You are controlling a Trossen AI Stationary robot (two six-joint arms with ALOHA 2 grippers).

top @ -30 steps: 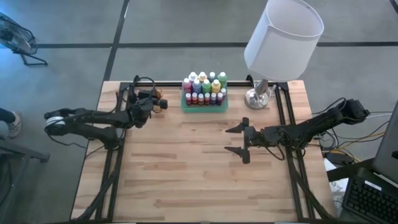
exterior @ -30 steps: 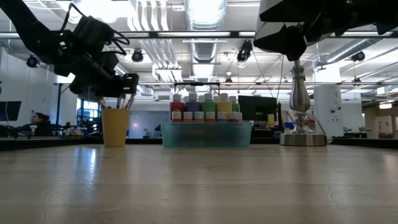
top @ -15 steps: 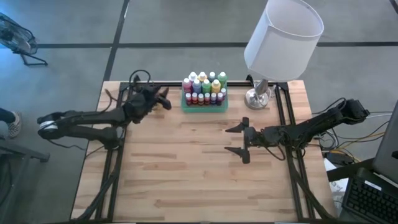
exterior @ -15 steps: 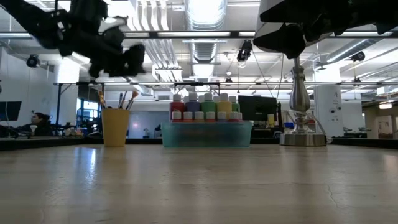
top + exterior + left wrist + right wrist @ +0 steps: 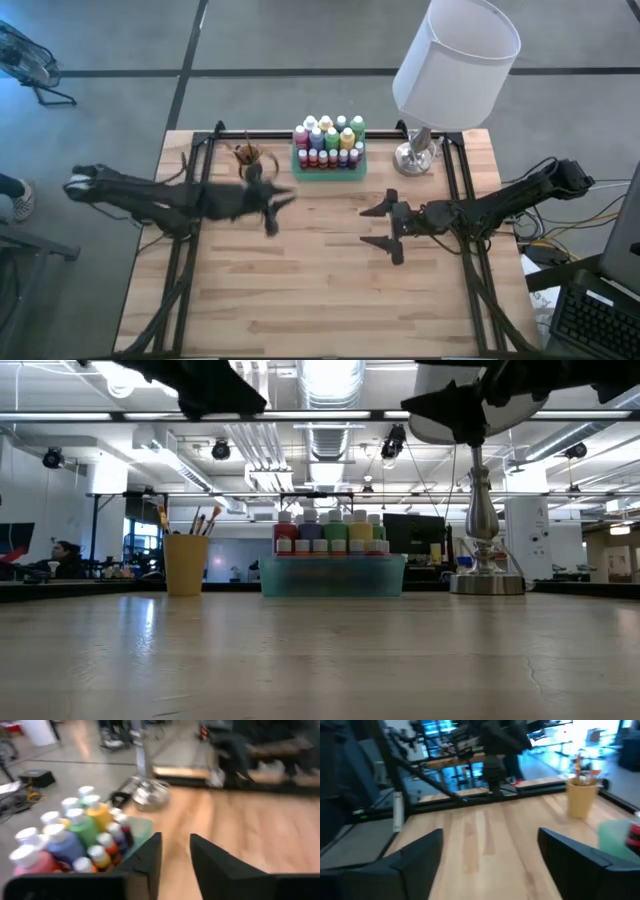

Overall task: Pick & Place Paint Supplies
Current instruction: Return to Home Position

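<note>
1. At 12 o'clock on the table (image 5: 300,300), against its far edge, we see one green tray (image 5: 328,174) packed with paint bottles (image 5: 326,140). They crowd too closely for an exact count, but we make out well over a dozen, with tall ones toward the far side and small ones toward the near side.
2. Just beside the tray, at about 11 o'clock, stands one yellow cup (image 5: 186,565) holding the paintbrushes (image 5: 205,520). We count about four tips above its rim in the low view.
3. One lamp (image 5: 455,55) stands at 1 o'clock, on the tray's other side.
4. Our left gripper (image 5: 279,212) hangs over bare wood at about 10 o'clock from the table's middle, near the cup and tray but touching neither. Its two fingers are parted by a narrow gap and hold nothing.
5. Our right gripper (image 5: 368,227) sits at 3 o'clock, its two fingers spread wide and empty.
</note>
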